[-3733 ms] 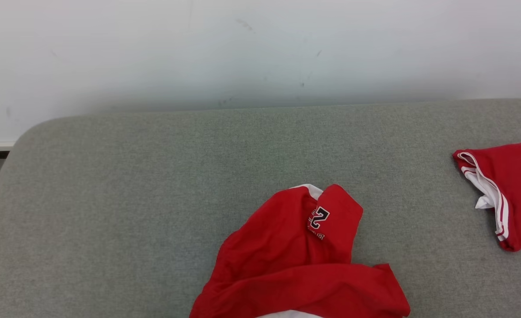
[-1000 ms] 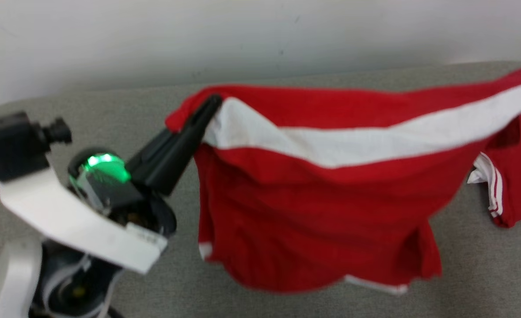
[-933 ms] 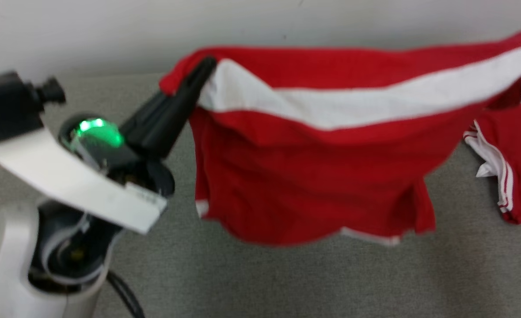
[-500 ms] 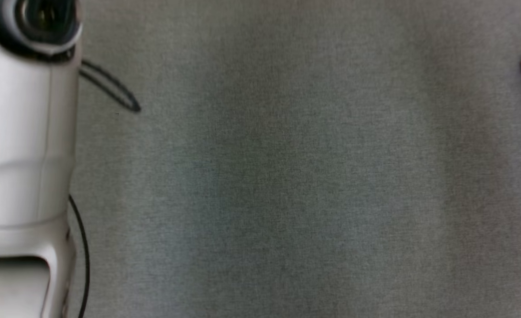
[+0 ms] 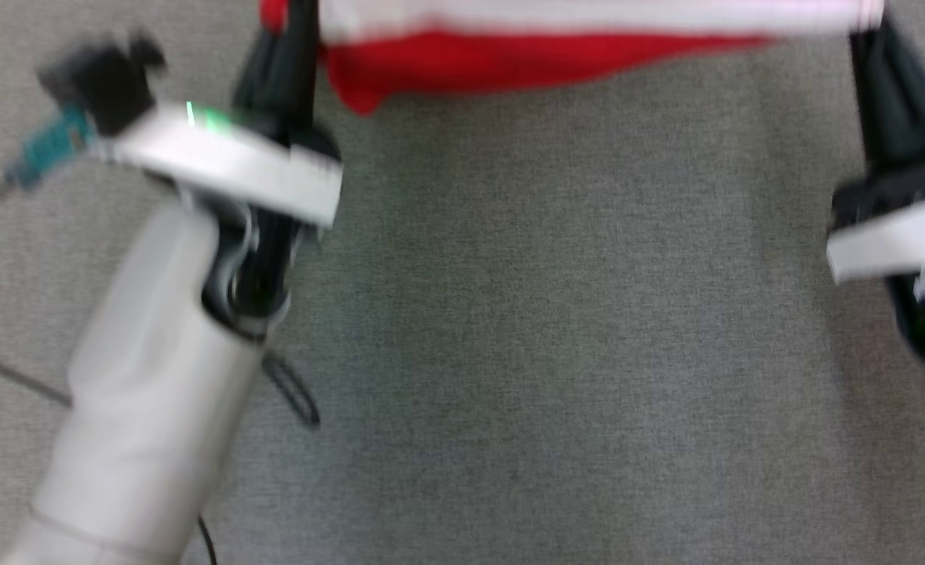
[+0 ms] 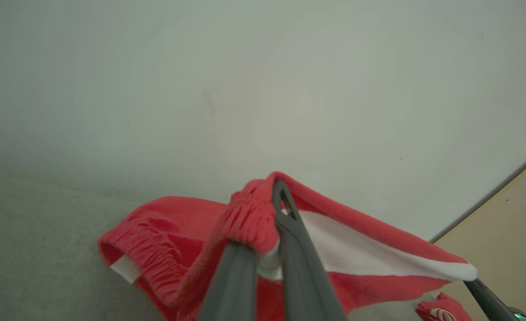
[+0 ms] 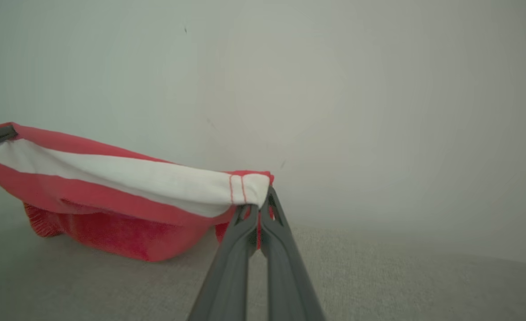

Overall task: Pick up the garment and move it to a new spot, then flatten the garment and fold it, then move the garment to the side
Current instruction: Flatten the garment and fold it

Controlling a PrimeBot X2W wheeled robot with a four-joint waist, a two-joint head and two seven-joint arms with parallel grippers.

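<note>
Holding the garment (image 5: 509, 67) stretched between them, the left end effector (image 5: 301, 23) and the right end effector (image 5: 868, 31) are each clamped on one end of its white band, fingers pressed together on the cloth. Half a second ago the head view looked onto bare grey tabletop (image 5: 556, 329) with the pale left forearm at its edge. The camera has since swung, and both end effectors and the shirt's hanging red edge now sit along the top of that view. A second ago the shirt spread across its middle. Most of the garment is cut off by the top edge there, and the head view is smeared by motion. In the left wrist view bunched red cloth covers one finger. Whether the lowest folds rest on the tabletop is hard to tell. A second red piece (image 6: 441, 308) lies at that view's bottom corner, partly cut off.
</note>
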